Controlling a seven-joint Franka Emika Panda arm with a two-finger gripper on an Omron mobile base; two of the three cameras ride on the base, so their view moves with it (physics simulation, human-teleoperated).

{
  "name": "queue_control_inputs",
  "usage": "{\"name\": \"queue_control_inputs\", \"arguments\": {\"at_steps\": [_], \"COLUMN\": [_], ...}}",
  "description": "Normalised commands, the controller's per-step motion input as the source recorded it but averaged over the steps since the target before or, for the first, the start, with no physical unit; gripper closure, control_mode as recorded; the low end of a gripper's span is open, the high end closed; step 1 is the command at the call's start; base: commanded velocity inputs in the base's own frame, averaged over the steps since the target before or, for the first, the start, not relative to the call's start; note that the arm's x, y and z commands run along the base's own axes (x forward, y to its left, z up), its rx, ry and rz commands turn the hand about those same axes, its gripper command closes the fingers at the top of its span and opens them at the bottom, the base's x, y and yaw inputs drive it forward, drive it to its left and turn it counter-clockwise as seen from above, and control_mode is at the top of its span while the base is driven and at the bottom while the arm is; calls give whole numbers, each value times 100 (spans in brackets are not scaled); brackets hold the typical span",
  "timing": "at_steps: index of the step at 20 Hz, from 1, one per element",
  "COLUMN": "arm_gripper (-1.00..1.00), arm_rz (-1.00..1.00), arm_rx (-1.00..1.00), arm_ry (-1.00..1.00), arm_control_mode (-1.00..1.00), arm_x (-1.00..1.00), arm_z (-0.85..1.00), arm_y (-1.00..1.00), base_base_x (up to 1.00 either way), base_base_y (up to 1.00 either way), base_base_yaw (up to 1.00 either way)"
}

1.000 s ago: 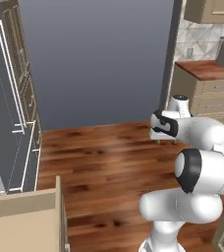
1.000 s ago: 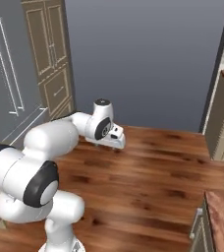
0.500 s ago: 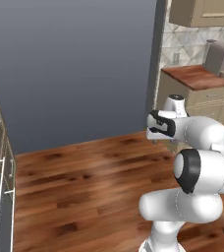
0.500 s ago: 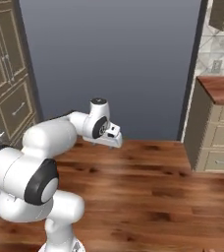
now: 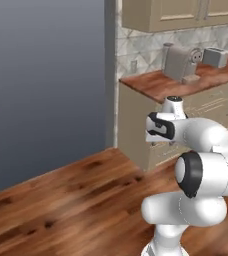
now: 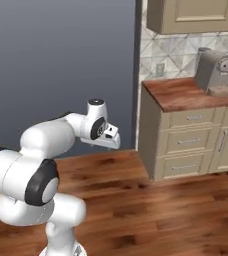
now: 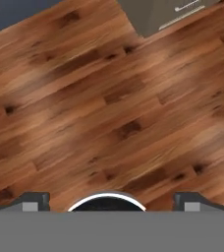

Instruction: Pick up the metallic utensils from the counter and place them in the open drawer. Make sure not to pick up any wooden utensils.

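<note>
Claw [image 7: 112, 199] released, empty, over bare floor [image 7: 109, 108]. We judge: drive on to the surface [image 6: 186, 95], find utensils before reaching.

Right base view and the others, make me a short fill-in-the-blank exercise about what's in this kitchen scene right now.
1. The grey coffee machine stands on the reddish-brown ____.
2. In the hand view, the gripper looks straight down at the wooden ____.
3. The gripper's fingertips stand wide apart, so the gripper is ____.
4. Under the counter, the beige drawers are all ____.

Missing words: counter; floor; open; closed
</note>
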Motion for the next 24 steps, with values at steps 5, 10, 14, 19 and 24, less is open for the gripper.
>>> {"name": "queue_control_inputs", "arguments": {"at_steps": [5,10,14,19,24], "arm_gripper": [-100,-100,-100,-100,-100], "arm_rz": [0,0,0,0,0], "arm_rx": [0,0,0,0,0], "arm_ry": [0,0,0,0,0], "arm_control_mode": [100,100,100,100,100], "arm_x": [0,0,0,0,0], "arm_z": [0,0,0,0,0], "arm_y": [0,0,0,0,0], "base_base_x": [96,75,52,31,48], "base_base_y": [-71,-62,-44,-39,-1], "base_base_yaw": [-64,-74,-86,-93,-93]}}
